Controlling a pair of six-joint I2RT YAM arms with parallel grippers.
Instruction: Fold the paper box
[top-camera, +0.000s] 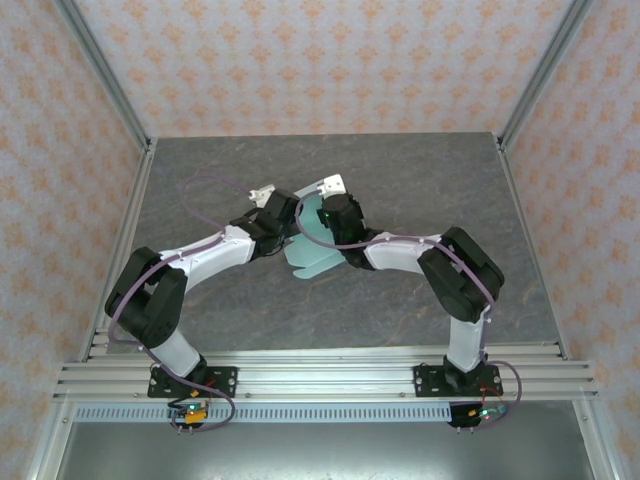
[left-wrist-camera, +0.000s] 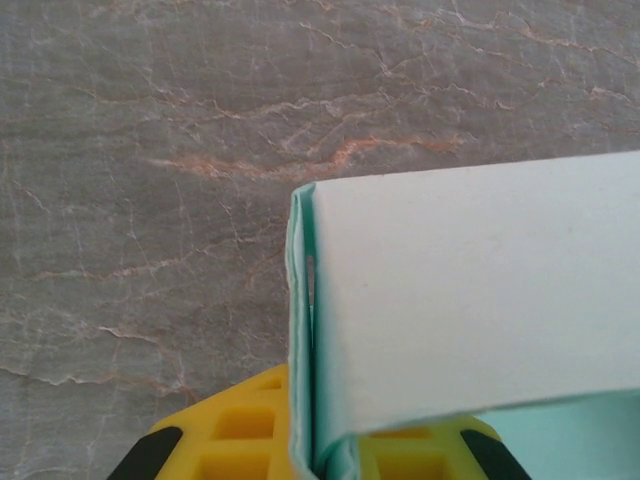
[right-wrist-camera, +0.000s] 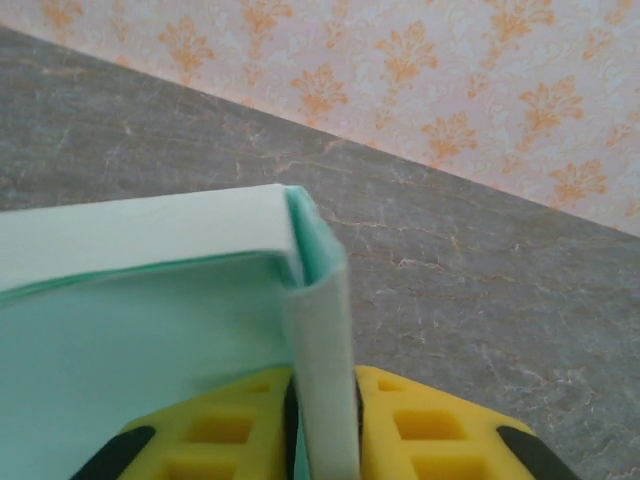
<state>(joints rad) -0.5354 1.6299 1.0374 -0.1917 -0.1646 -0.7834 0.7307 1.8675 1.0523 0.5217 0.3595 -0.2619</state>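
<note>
— Where is the paper box right now?

— Near the middle of the surface (top-camera: 420, 180), between my two wrists. From above, the paper box (top-camera: 312, 258) shows as a pale mint-green sheet fanning out toward the near side from under them, its near edge angular and notched.

— Is your left end effector holding it?

— Yes. My left end effector (top-camera: 272, 208) is clenched on a folded edge of the card. In its wrist view a doubled mint edge runs down between my yellow pads (left-wrist-camera: 235, 435). A pale flat panel stretches off to the right above the grey veined stone.

— And the right one?

— My right end effector (top-camera: 335, 205) is open around the box's edge, not grasping it. In its wrist view a narrow upright flap of the card stands between two yellow pads that are set apart around it. From that flap a panel folds away to the left, pale on top and deeper mint underneath.

— So the card is bent?

— It is creased near both end effectors. Each wrist view shows a corner where one panel meets another at an angle.

— Does it rest on the surface?

— I cannot tell whether its near edge touches the stone.

— How do your arms stand?

— My left arm (top-camera: 200, 258) and right arm (top-camera: 410, 250) reach in from the near edge and bend toward each other. The two end effectors sit close together. Orange-patterned wallpaper (right-wrist-camera: 450, 90) rises beyond the far side.
</note>
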